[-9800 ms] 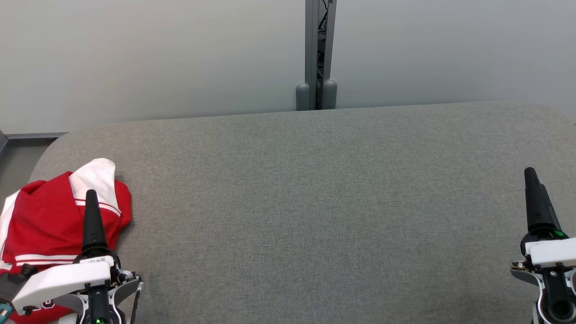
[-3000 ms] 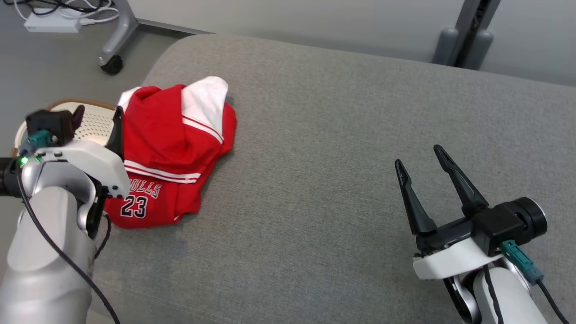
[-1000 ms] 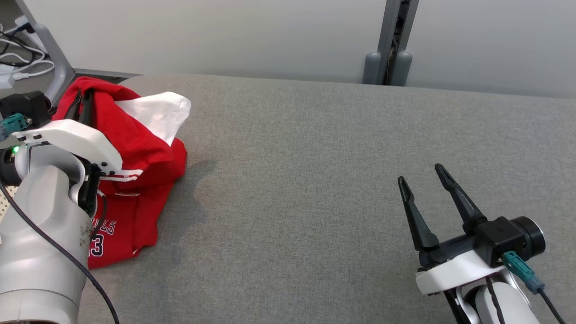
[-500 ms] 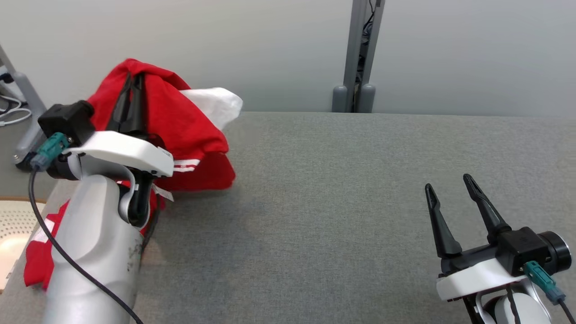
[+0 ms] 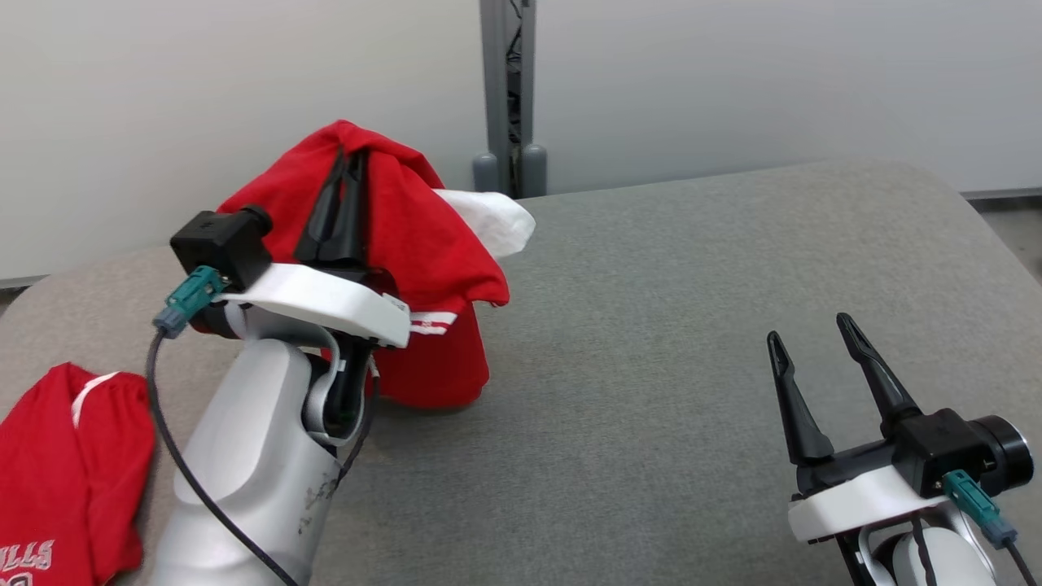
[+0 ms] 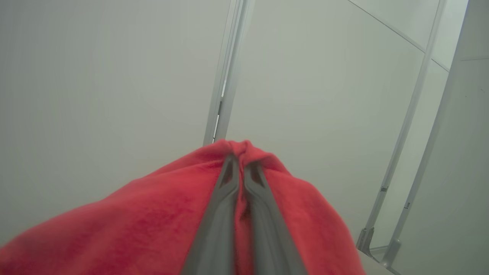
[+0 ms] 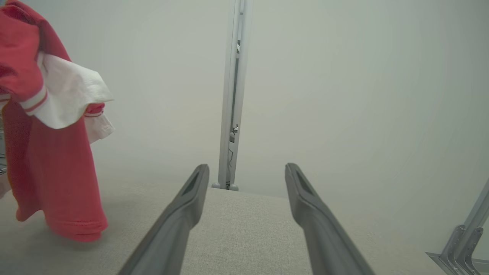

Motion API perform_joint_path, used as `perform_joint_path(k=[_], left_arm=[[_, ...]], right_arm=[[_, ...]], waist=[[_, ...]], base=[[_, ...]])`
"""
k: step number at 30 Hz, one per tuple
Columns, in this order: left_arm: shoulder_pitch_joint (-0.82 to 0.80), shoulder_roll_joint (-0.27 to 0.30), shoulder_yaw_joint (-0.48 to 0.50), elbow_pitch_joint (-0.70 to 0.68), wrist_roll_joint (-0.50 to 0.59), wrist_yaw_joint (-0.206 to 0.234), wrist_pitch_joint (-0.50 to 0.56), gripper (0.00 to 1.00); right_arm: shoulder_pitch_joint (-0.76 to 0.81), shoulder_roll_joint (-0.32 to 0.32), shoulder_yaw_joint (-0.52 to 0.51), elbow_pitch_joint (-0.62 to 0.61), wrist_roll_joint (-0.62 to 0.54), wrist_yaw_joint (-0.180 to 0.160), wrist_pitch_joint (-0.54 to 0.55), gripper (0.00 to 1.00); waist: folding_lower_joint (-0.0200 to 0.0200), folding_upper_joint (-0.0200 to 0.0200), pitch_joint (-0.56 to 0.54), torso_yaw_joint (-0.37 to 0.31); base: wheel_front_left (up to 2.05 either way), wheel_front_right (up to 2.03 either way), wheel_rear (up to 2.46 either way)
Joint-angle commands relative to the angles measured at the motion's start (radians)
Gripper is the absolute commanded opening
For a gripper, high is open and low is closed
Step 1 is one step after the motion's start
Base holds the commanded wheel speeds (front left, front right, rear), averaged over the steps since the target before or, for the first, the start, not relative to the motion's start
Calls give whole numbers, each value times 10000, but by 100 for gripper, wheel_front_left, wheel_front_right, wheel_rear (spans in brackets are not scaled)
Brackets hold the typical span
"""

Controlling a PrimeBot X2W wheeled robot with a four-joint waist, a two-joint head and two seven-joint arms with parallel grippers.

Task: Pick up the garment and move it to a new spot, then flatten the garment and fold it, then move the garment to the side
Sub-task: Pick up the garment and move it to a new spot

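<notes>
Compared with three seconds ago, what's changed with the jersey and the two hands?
The left hand, shut on the red jersey, lifted it rightward toward the middle of the table; part still lies there. The right hand stayed open and empty.

Garment: middle hidden behind left arm; lettered end, left of arm, cut by picture edge.

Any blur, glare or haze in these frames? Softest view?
Head view: sharp, even light, faint shadow beneath the garment on the table. Left wrist view: softest, red cloth and shut left fingers blurred up close. Right wrist view: hazy, low contrast, open right fingers soft near the bottom. No glare.
</notes>
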Motion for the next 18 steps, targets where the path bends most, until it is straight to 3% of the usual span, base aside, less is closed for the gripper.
perform_joint_path(k=[1, 10, 18], left_arm=[[77, 27, -404, -6, -296, 247, -39, 0], [-391, 29, -1865, 725, -1084, 817, -39, 0], [-802, 35, -2904, 1441, -1575, 954, -40, 0]], right_arm=[[-128, -65, -1, 29, -19, -1, -17, 100], [-373, -64, 50, -3, 133, -1, -17, 100], [-571, -57, 119, 35, 370, -1, -17, 100]], waist=[[0, 0, 281, -782], [0, 0, 1127, -2454], [0, 0, 1630, -3255]], base=[[0, 0, 0], [0, 0, 0], [0, 0, 0]])
